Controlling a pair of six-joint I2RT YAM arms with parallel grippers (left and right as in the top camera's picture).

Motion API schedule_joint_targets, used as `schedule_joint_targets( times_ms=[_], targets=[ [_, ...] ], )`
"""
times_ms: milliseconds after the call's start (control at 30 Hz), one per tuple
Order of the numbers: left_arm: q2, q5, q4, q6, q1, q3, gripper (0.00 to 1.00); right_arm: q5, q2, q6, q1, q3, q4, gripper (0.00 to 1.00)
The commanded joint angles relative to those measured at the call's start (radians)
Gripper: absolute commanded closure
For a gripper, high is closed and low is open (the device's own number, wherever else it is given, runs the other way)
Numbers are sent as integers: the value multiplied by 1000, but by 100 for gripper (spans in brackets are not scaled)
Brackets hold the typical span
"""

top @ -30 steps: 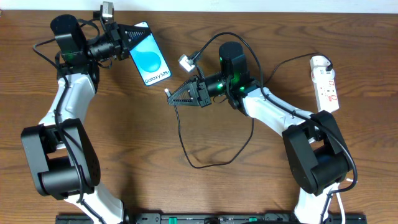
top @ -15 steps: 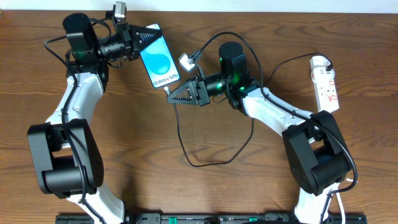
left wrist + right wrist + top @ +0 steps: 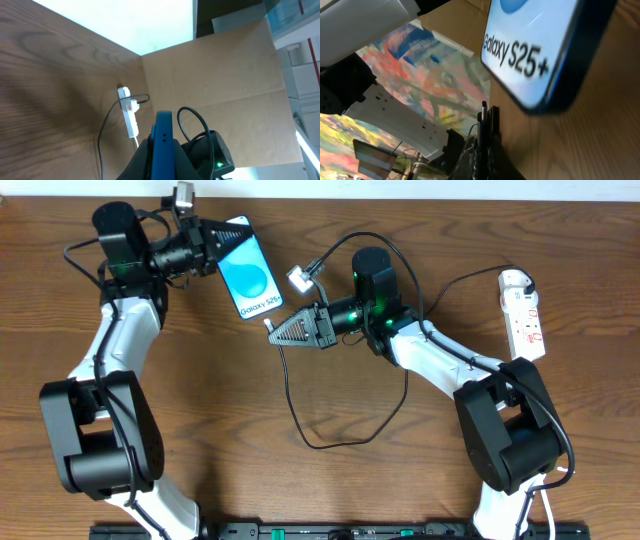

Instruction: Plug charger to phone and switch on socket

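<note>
1. Count: 2 arms, 2 grippers, 1 phone, 1 charger, 1 socket, all on or over 1 wooden table [image 3: 200, 400].
2. Left gripper [image 3: 222, 242]: jaws clamped on the phone [image 3: 248, 272] at one short end, at the far side of the table, left of centre. In the overhead view the screen faces up: pale, w/ 1 blue oval and dark text.
3. Left wrist cam: I see the phone [image 3: 162, 145] edge-on, a thin blue slab pinched btw the 2 fingers [image 3: 141, 162].
4. Right gripper [image 3: 272, 330]: jaws closed tight on the charger's plug end. The plug tip [image 3: 268, 326] pokes out past the fingertips, just beside the phone's free short end. I see a small gap, no contact.
5. Right wrist cam: the plug tip [image 3: 484, 111] stands up from btw the closed fingers. The phone [image 3: 535, 45] sits above and to the right, w/ "Galaxy S25+" readable and a dark rim. The tip isn't in the phone.
6. Charger [image 3: 320, 447]: 1 thin black lead drops from the right gripper toward the near edge, makes 1 loop on the table, then curves back up by the right arm.
7. Socket [image 3: 525, 315]: 1 white strip w/ red marks at the far right of the table, well apart from both grippers. I can't tell the switch positions. In the left wrist cam it's small [image 3: 129, 114], beyond the phone, w/ 1 black lead at it.
</note>
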Motion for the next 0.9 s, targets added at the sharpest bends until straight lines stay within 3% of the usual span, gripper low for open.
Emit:
schedule_joint_targets(
  times_ms=[0,867],
  targets=[
    [4,18,8,-17,6,2,93,-1,0,13,3,2,6,99],
    [4,43,9,-35,6,2,92,-3,0,80,3,2,40,99]
  ],
)
